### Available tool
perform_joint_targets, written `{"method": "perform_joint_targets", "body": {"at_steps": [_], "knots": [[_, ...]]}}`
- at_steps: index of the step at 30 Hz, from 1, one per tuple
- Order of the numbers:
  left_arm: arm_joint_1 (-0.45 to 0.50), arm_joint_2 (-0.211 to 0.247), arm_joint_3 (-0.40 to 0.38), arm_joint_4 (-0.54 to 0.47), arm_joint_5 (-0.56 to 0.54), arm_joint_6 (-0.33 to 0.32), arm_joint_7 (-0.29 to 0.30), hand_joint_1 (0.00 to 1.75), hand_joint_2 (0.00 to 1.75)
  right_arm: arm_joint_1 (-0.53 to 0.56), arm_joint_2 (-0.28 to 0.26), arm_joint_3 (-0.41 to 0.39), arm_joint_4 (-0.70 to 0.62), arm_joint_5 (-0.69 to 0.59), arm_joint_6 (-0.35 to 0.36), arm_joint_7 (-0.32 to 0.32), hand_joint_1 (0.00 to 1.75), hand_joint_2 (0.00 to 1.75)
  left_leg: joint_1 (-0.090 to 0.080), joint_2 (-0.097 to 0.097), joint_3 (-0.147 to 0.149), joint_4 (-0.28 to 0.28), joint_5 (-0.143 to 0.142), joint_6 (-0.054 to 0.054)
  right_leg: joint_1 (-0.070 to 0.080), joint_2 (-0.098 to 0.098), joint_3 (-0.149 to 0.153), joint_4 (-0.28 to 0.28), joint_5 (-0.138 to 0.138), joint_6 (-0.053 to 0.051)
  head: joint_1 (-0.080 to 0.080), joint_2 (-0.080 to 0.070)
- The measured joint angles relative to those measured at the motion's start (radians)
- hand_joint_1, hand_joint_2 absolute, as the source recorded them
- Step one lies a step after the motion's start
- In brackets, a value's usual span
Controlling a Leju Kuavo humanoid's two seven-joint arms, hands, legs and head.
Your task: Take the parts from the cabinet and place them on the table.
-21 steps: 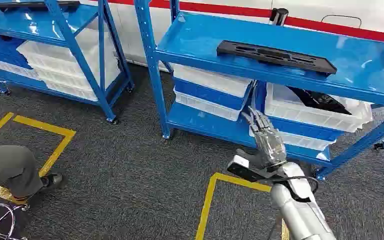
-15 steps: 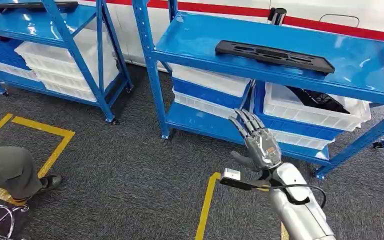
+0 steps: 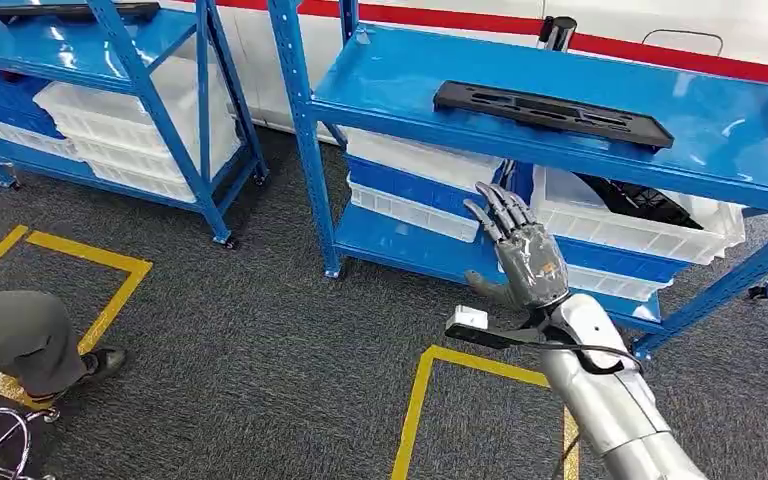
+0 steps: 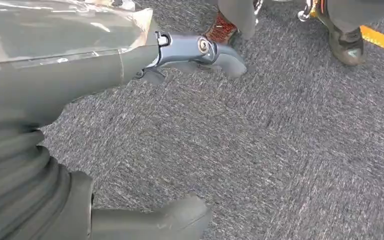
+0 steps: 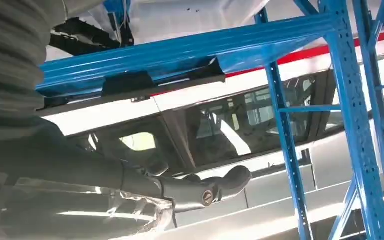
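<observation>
A long black part (image 3: 550, 112) lies flat on the top shelf of the blue cabinet (image 3: 400, 80). A second black part (image 3: 638, 200) lies in a white bin (image 3: 650, 238) on the lower shelf. My right hand (image 3: 522, 258) is raised in front of the lower shelf, below the top part, fingers spread and holding nothing. In the right wrist view its fingers (image 5: 200, 192) point right, below the blue shelf (image 5: 190, 47), where the black part's edge (image 5: 130, 82) overhangs. My left hand (image 4: 130, 150) hangs over grey carpet, fingers apart, holding nothing.
A second blue rack (image 3: 110, 60) with white bins stands at the left. White and blue bins (image 3: 420, 175) fill the cabinet's lower shelf. A person's leg (image 3: 20, 335) and shoes (image 4: 345, 45) are close on my left. Yellow tape (image 3: 415, 400) marks the carpet.
My right hand turned from edge-on to show its back and rose a little toward the cabinet. The parts have not moved.
</observation>
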Motion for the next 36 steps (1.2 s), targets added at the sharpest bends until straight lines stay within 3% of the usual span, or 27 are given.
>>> {"method": "perform_joint_targets", "body": {"at_steps": [17,18,19,20,21,22,23,25,26,27,28,29,31,32,33,34,36], "knots": [[0.000,-0.001,0.025,0.000,-0.019,0.000,0.000,0.00,1.75,0.000,-0.029,0.013,0.021,0.002,-0.018,0.028,0.00,1.75,0.000,0.000,0.000,0.000,0.000,0.000,0.000,0.000,0.000,0.000,0.000,0.000,0.000,0.000],[0.000,-0.001,0.026,0.000,-0.019,0.000,0.000,0.00,1.75,0.000,-0.029,0.012,0.022,-0.002,-0.018,0.029,0.00,0.00,0.000,0.000,0.000,0.000,0.000,0.000,0.000,0.000,0.000,0.000,0.000,0.000,0.000,0.000],[0.000,-0.001,0.029,0.000,-0.020,0.000,0.000,0.00,1.75,0.000,-0.030,0.012,0.023,-0.006,-0.018,0.029,0.00,0.00,-0.001,0.000,-0.002,0.001,-0.001,0.001,-0.002,0.000,0.000,-0.002,0.001,0.001,0.000,0.000],[0.000,0.000,0.031,0.000,-0.021,0.001,0.000,0.00,1.75,0.000,-0.029,0.012,0.023,-0.010,-0.018,0.029,0.00,0.00,-0.002,-0.001,-0.003,0.002,-0.004,0.013,-0.020,-0.002,0.004,-0.009,0.006,0.010,-0.003,0.000],[0.000,0.000,0.031,0.000,-0.021,0.001,0.000,0.00,1.75,0.000,-0.029,0.011,0.022,-0.010,-0.018,0.029,0.00,0.00,0.000,0.000,0.001,-0.008,0.001,0.019,-0.012,-0.003,0.008,-0.022,0.009,0.015,-0.003,0.000],[0.000,0.000,0.031,0.000,-0.021,0.001,0.000,0.00,1.75,0.000,-0.029,0.010,0.022,-0.010,-0.018,0.029,0.00,0.00,0.012,0.001,0.017,-0.039,0.016,0.027,-0.001,0.000,0.005,-0.023,0.007,0.016,-0.001,0.000],[0.000,-0.003,0.031,0.000,-0.022,0.001,0.000,0.00,1.75,0.000,-0.034,0.009,0.022,-0.012,-0.018,0.029,0.00,0.00,0.013,0.005,0.030,-0.057,0.024,0.027,-0.008,0.016,-0.004,0.000,-0.001,0.014,0.003,0.000],[-0.003,-0.004,0.031,0.000,-0.023,0.001,0.000,0.00,1.75,0.003,-0.037,0.009,0.023,-0.012,-0.019,0.029,0.00,0.00,0.017,0.010,0.031,-0.059,0.025,0.031,-0.010,0.034,-0.083,0.139,-0.055,0.003,0.004,0.000],[-0.003,-0.005,0.031,0.000,-0.023,0.001,0.000,0.00,1.75,0.010,-0.040,0.009,0.023,-0.012,-0.019,0.029,0.00,0.00,0.017,0.011,0.031,-0.059,0.025,0.031,-0.011,0.037,-0.135,0.226,-0.081,0.003,0.005,0.000],[-0.002,-0.006,0.031,0.000,-0.024,0.001,0.000,0.00,1.75,0.015,-0.042,0.009,0.023,-0.012,-0.018,0.029,0.00,0.00,0.017,0.012,0.031,-0.059,0.024,0.030,-0.013,0.038,-0.169,0.278,-0.090,0.008,0.004,0.000],[-0.002,-0.006,0.032,0.000,-0.024,0.001,0.000,0.00,1.75,0.021,-0.044,0.009,0.024,-0.012,-0.019,0.029,0.00,0.00,0.019,0.014,0.032,-0.058,0.021,0.025,-0.020,0.038,-0.193,0.296,-0.077,0.020,0.005,0.000],[-0.002,-0.007,0.032,0.000,-0.024,0.001,0.000,0.00,1.75,0.024,-0.045,0.009,0.023,-0.012,-0.019,0.029,0.00,0.00,0.024,0.017,0.035,-0.056,0.017,0.019,-0.026,0.037,-0.182,0.255,-0.046,0.034,0.004,0.000],[-0.002,-0.009,0.032,0.000,-0.025,0.001,0.000,0.00,1.75,0.024,-0.045,0.009,0.023,-0.012,-0.019,0.029,0.00,0.00,0.038,0.021,0.036,-0.037,0.002,-0.003,-0.043,0.027,-0.109,0.079,0.045,0.071,0.004,0.000],[-0.002,-0.004,0.033,0.000,-0.027,0.002,0.000,0.00,1.75,0.024,-0.045,0.009,0.024,-0.011,-0.019,0.029,0.00,0.00,0.031,0.023,0.030,-0.022,-0.008,-0.018,-0.051,0.003,-0.087,0.020,0.061,0.081,0.009,0.000],[-0.002,-0.002,0.036,0.000,-0.030,0.002,0.000,0.00,1.75,0.025,-0.045,0.010,0.023,-0.011,-0.020,0.029,0.00,0.00,0.032,0.024,0.023,-0.003,-0.023,-0.031,-0.039,0.021,-0.082,0.024,0.057,0.061,0.018,0.000],[-0.002,-0.003,0.039,0.000,-0.031,0.003,0.000,0.00,1.75,0.028,-0.045,0.008,0.022,-0.011,-0.021,0.031,0.00,0.00,0.032,0.024,0.022,-0.005,-0.023,-0.032,-0.041,0.025,-0.086,0.033,0.054,0.038,0.010,0.000],[-0.001,-0.004,0.040,0.000,-0.032,0.003,0.000,0.00,1.75,0.032,-0.045,0.008,0.022,-0.010,-0.022,0.031,0.00,0.00,0.038,0.029,0.026,-0.007,-0.020,-0.035,-0.036,0.032,-0.095,0.040,0.052,0.025,0.008,0.000]]}}
